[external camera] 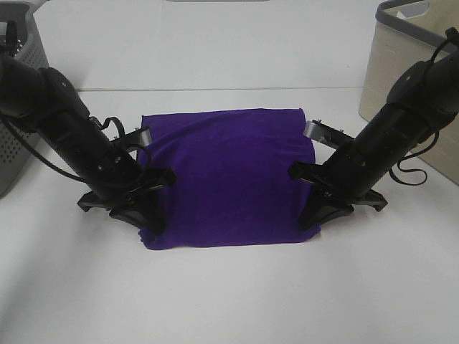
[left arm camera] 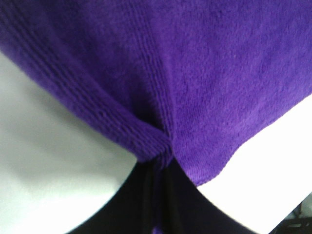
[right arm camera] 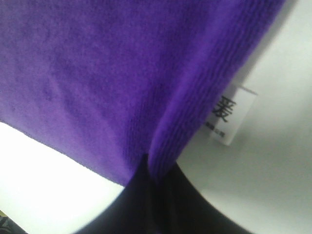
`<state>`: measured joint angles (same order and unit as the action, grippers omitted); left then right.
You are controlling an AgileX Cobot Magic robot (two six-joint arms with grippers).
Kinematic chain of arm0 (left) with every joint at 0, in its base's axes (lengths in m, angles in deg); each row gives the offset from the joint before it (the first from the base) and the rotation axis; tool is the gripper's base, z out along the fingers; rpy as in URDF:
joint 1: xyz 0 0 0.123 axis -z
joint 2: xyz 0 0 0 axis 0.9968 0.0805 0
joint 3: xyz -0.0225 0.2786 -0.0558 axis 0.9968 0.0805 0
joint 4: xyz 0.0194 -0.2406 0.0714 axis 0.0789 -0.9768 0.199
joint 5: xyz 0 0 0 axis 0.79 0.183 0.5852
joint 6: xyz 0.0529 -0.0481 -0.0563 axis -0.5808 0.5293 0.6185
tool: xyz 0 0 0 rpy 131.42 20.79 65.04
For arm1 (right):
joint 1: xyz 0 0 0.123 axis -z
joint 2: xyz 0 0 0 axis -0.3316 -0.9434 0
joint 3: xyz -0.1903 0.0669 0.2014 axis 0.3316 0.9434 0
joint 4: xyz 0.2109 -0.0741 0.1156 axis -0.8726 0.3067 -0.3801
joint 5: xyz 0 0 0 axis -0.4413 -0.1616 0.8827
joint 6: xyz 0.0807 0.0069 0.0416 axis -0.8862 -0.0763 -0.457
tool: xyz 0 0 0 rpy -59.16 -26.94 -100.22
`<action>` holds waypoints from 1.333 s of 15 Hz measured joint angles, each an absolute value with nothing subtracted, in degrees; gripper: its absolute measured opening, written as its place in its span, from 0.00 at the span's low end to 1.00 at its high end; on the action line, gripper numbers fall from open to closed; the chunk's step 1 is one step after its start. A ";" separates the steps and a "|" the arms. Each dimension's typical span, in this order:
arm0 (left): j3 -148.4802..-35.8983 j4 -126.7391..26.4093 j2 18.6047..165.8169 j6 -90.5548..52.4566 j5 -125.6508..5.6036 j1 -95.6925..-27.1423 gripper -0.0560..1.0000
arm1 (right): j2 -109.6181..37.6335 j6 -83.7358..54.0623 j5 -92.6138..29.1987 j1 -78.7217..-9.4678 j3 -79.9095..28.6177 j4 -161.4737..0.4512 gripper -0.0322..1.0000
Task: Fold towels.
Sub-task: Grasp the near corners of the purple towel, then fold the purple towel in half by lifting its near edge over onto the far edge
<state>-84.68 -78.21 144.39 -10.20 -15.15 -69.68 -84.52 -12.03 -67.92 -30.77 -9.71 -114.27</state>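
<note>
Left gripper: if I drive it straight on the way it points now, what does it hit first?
The purple towel it pinches at its left edge, with the white table right beneath. The left gripper points downward, so there is probably little room, though depth is unclear.

- Open table (external camera: 229,301) is left along the whole near side of the purple towel (external camera: 229,179); passage there is unobstructed.
- A bare strip is also left behind the towel.
- The left flank is closed off by the grey perforated basket (external camera: 18,107), with the left arm close by it.
- The right flank is closed off by the beige basket (external camera: 409,64), with the right arm near its front.
- The towel's near corners are taken by the left gripper (external camera: 147,228) and right gripper (external camera: 313,218), both clamped on fabric.
- The towel's middle is left reachable from above.
</note>
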 joint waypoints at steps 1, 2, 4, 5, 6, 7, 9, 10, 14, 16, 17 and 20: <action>-84.57 -76.09 143.64 -10.26 -14.52 -69.51 0.05 | -83.83 -12.09 -68.66 -30.82 -9.37 -113.98 0.06; -84.34 -73.68 142.38 -10.20 -14.35 -69.45 0.05 | -82.92 -12.15 -69.58 -30.88 -8.91 -113.53 0.06; -84.34 -70.53 138.66 -8.37 -13.37 -69.28 0.05 | -79.82 -13.23 -71.19 -31.11 -8.45 -113.07 0.06; -84.34 -69.73 136.25 -7.68 -13.37 -69.22 0.05 | -77.19 -13.52 -71.30 -31.11 -8.45 -113.07 0.06; -84.34 -69.15 134.25 -7.28 -13.72 -69.22 0.05 | -74.78 -13.58 -71.30 -31.11 -8.97 -112.95 0.06; -84.34 -68.98 132.24 -7.05 -14.98 -69.22 0.05 | -73.35 -13.58 -71.24 -31.11 -10.11 -112.90 0.06; -84.45 -68.52 130.12 -7.05 -18.64 -69.22 0.05 | -72.55 -13.58 -71.13 -31.11 -13.90 -112.44 0.06; -87.14 -67.95 129.55 -7.05 -23.46 -69.22 0.05 | -72.55 -13.58 -68.78 -31.11 -19.85 -110.66 0.06; -96.77 -65.72 132.64 -7.05 -29.93 -69.22 0.05 | -75.24 -14.84 -65.91 -31.11 -35.21 -103.96 0.06; -100.38 -63.31 133.79 -7.05 -31.08 -69.74 0.05 | -80.00 -16.10 -65.97 -31.34 -42.09 -101.78 0.06; -101.47 -63.19 134.36 -7.05 -32.11 -70.43 0.05 | -82.69 -16.44 -66.43 -31.40 -45.06 -101.55 0.06; -103.01 -63.14 136.77 -7.11 -34.80 -71.17 0.05 | -87.22 -16.56 -66.95 -31.45 -49.71 -101.55 0.06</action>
<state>-103.01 -63.14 136.77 -7.11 -34.80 -71.17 -87.22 -16.56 -66.95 -31.45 -49.71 -101.55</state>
